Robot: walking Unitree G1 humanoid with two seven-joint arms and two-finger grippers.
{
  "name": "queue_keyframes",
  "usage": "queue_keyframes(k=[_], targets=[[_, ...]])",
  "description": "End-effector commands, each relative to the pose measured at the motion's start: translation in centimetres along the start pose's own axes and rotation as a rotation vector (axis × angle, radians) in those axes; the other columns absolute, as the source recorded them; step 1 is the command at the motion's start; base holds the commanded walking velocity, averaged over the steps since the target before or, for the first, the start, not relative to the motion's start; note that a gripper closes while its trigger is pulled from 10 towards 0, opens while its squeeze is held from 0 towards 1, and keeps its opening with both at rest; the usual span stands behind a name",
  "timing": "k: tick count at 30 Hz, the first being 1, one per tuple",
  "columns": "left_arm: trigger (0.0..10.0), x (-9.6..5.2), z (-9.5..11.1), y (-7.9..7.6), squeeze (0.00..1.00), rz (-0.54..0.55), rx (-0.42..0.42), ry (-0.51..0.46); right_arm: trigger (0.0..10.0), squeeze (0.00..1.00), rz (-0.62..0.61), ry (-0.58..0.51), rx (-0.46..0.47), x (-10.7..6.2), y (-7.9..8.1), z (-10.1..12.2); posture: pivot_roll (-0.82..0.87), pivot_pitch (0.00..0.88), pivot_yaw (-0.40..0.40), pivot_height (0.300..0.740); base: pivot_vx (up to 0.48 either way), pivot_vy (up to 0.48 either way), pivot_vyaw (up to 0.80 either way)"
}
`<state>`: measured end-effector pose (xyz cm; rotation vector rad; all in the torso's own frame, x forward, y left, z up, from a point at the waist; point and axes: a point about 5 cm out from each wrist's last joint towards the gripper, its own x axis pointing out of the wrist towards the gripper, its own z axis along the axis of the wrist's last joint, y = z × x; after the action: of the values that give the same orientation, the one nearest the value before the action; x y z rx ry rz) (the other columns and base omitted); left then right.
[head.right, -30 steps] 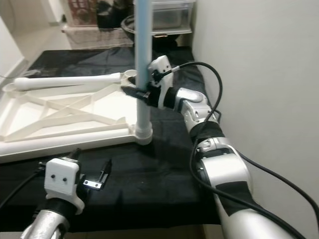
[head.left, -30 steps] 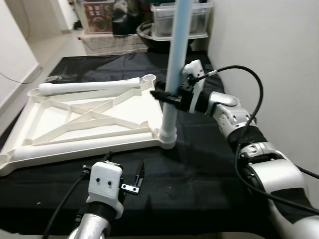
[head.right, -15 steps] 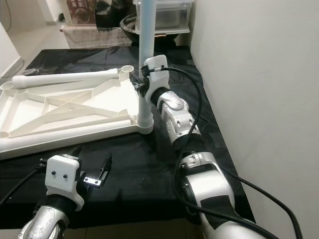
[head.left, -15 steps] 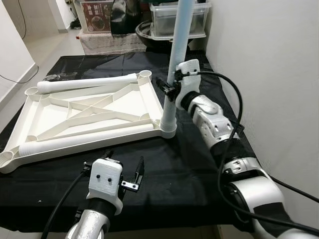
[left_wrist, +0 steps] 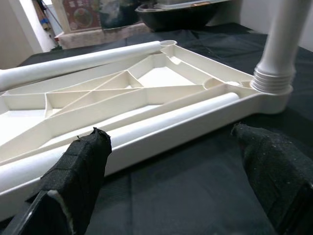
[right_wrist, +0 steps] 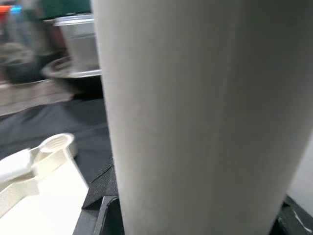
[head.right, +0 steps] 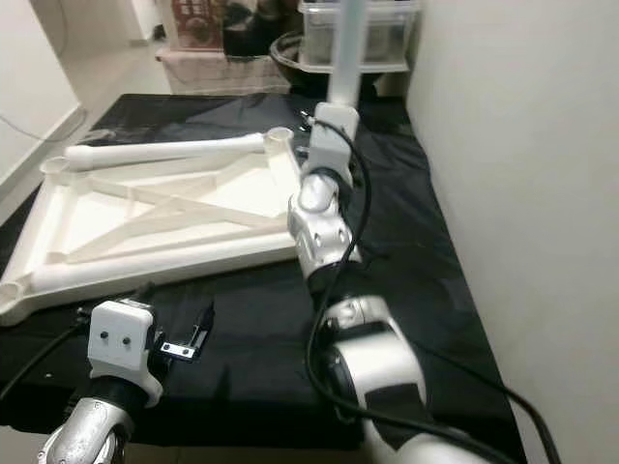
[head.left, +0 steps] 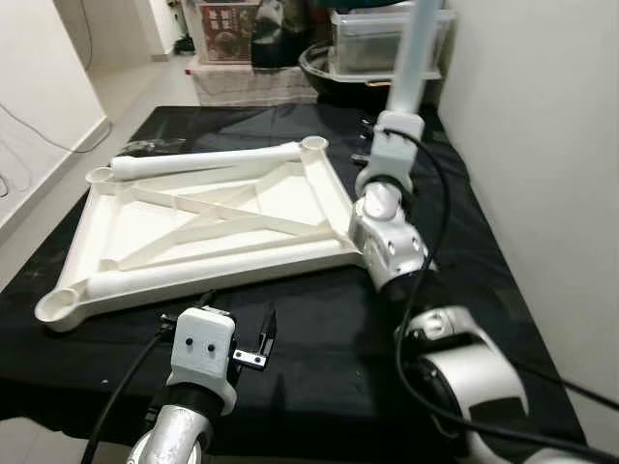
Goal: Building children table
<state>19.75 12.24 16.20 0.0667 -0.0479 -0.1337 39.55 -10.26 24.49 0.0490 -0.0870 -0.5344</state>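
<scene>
A black cloth (head.left: 319,319) covers the work surface. On it lies the white plastic tabletop (head.left: 208,227), upside down, a flat rectangular frame with crossing ribs and round sockets at its corners. A smooth round table leg (head.left: 414,53), pale and tubular, stands upright in the near right corner socket, its ribbed threaded collar meeting the frame. A second leg (head.left: 203,161) lies along the far edge. The right gripper (right_wrist: 195,215) is clamped around the upright leg, black fingers either side. The left gripper (left_wrist: 181,176) hovers spread wide over the cloth, near the frame's front edge, its padded fingertips (left_wrist: 80,164) holding nothing.
</scene>
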Motion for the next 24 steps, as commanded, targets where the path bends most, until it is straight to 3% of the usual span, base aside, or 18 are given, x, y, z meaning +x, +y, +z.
queue_keyframes(k=[1, 13, 14, 17, 18, 19, 20, 21, 22, 24], targets=[[10.0, 0.1, -0.2, 0.2, 0.0, 0.001, 0.008, 0.003, 10.0, 0.0, -0.194, 0.29, -0.101, 0.0, -3.4, -6.6, 0.08, 0.121, 0.019, 0.74, 0.0, 0.0, 0.0], [10.0, 0.7, -0.2, -0.4, 0.0, -0.049, -0.013, -0.006, 10.0, 0.0, -0.388, 0.316, -0.062, -0.1, -4.0, -6.7, 0.08, 0.112, 0.025, 0.74, 0.0, 0.0, 0.0], [10.0, 0.5, -0.3, -1.3, 0.0, -0.118, -0.038, 0.006, 10.0, 0.0, -0.429, 0.309, -0.05, 0.2, -4.5, -6.4, 0.09, 0.107, 0.027, 0.74, 0.0, 0.0, 0.0], [10.0, 0.3, -0.4, -1.9, 0.0, -0.167, -0.056, 0.015, 10.0, 0.0, -0.455, 0.304, -0.042, 0.4, -4.8, -6.3, 0.09, 0.107, 0.027, 0.74, 0.0, 0.0, 0.0], [10.0, 0.0, -0.4, -2.6, 0.0, -0.229, -0.084, 0.022, 10.0, 0.0, -0.474, 0.298, -0.036, 0.5, -5.1, -6.2, 0.09, 0.105, 0.03, 0.74, 0.0, 0.0, 0.0], [10.0, 0.0, -0.4, -2.6, 0.0, -0.229, -0.084, 0.022, 10.0, 0.0, -0.474, 0.298, -0.036, 0.5, -5.1, -6.2, 0.09, 0.105, 0.03, 0.74, 0.0, 0.0, 0.0], [10.0, -0.6, -0.6, -3.7, 0.0, -0.327, -0.114, 0.034, 10.0, 0.0, -0.48, 0.301, -0.028, 0.5, -5.1, -6.2, 0.09, 0.105, 0.029, 0.74, 0.0, 0.0, 0.0], [10.0, -0.6, -0.6, -3.7, 0.0, -0.327, -0.114, 0.034, 10.0, 0.0, -0.48, 0.301, -0.028, 0.5, -5.1, -6.2, 0.09, 0.105, 0.029, 0.74, 0.0, 0.0, 0.0], [10.0, -1.2, -0.8, -4.6, 0.0, -0.414, -0.144, 0.047, 10.0, 0.0, -0.471, 0.302, -0.032, 0.3, -4.8, -6.2, 0.09, 0.104, 0.031, 0.74, 0.0, 0.0, 0.0], [10.0, -1.6, -0.9, -5.3, 0.0, -0.476, -0.171, 0.057, 10.0, 0.0, -0.463, 0.306, -0.028, 0.0, -4.6, -6.3, 0.09, 0.104, 0.031, 0.74, 0.0, 0.0, 0.0]])
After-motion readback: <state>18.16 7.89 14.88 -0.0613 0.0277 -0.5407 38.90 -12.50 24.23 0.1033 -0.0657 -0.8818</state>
